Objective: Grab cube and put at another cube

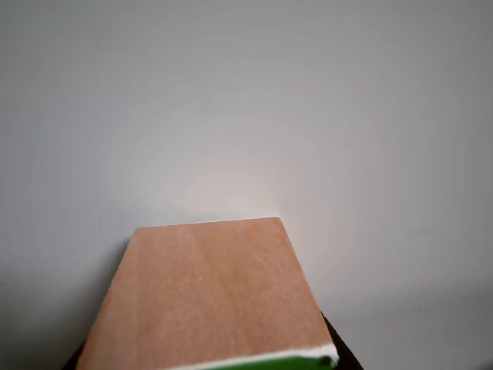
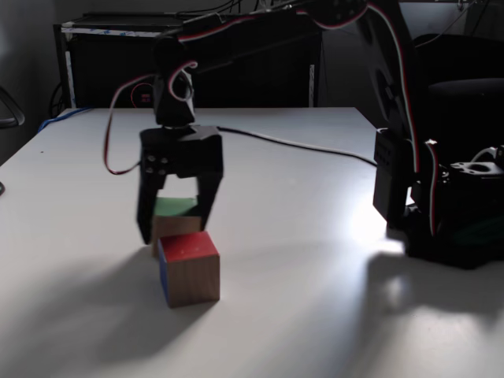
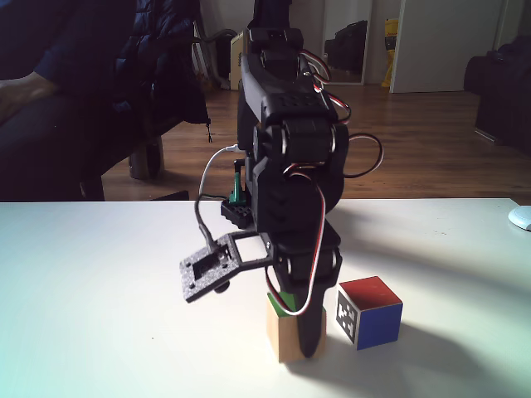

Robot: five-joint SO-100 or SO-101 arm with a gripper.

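Fingers of gripper [image 2: 178, 228] clamped around wooden block [image 2: 175, 217] at frame centre-left, beside red-topped cube [image 2: 189, 267] on table [image 2: 315, 236].

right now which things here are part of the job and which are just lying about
Part of the job:
- the wooden block with a green face, between the fingers of the hand
- the marker cube with a red top, beside it

Just lying about:
- black cable on the table
- dark cabinet behind the table
- white object at the table edge

No readable text, label, brand or number shows anywhere.
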